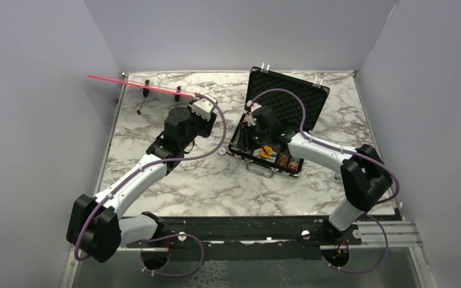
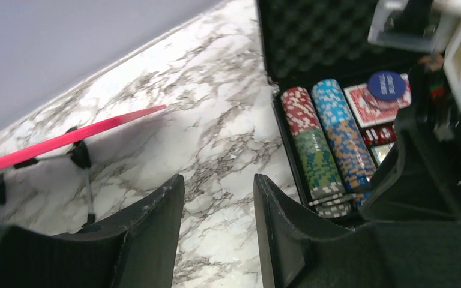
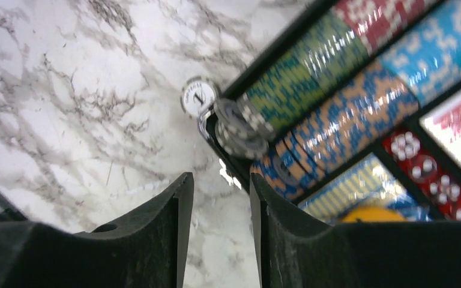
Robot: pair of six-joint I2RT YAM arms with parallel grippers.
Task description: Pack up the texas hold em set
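Note:
The texas hold em set is a black briefcase (image 1: 293,169) lying open on the marble table, its foam-lined lid (image 1: 288,96) standing up behind. Rows of chips (image 2: 315,144) fill its left side, next to a red card deck (image 2: 366,103) and a blue round button (image 2: 386,85). My right gripper (image 3: 221,177) hovers open and empty over the case's near left corner (image 1: 255,126). Grey chips (image 3: 235,129) stick out at a row's end. One white chip (image 3: 197,95) lies on the table just outside the case. My left gripper (image 2: 219,180) is open and empty over bare marble left of the case.
A pink strip on wire legs (image 1: 141,87) stands at the back left, also in the left wrist view (image 2: 66,139). Grey walls close off three sides. Red dice (image 3: 426,162) sit in a case compartment. The case's metal handle (image 1: 263,170) faces the arms.

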